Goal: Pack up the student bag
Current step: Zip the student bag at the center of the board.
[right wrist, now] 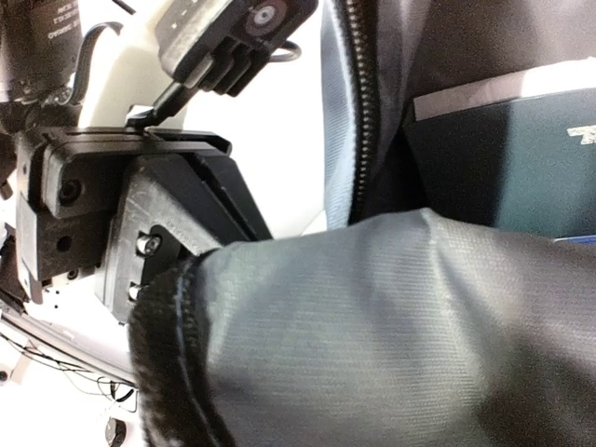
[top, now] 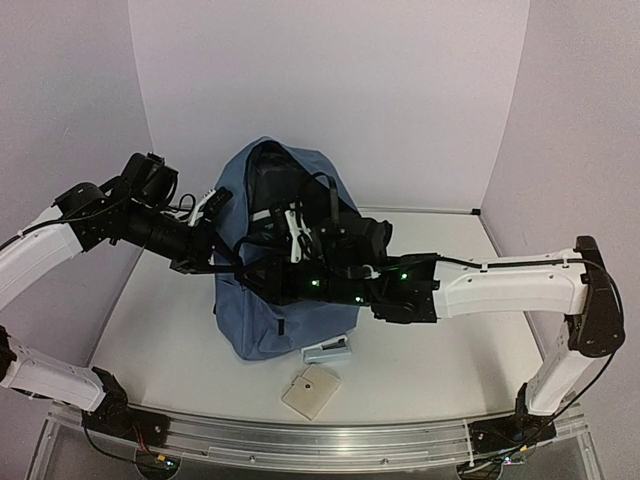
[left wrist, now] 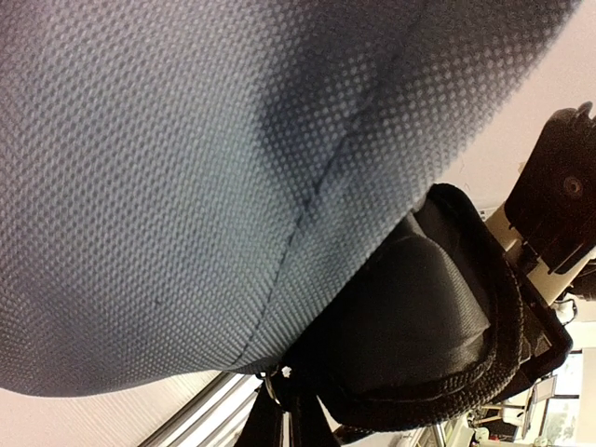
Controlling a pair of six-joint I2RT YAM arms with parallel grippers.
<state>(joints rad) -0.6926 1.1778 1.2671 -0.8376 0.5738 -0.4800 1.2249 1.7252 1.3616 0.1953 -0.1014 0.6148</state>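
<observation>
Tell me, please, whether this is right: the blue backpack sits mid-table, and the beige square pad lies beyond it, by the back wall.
Not quite: the top external view shows the beige square pad on the near side of the blue backpack.

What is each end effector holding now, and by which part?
The left end effector is shut on the student bag, at its upper left edge. The right end effector is at the opening; its hold cannot be told.
</observation>
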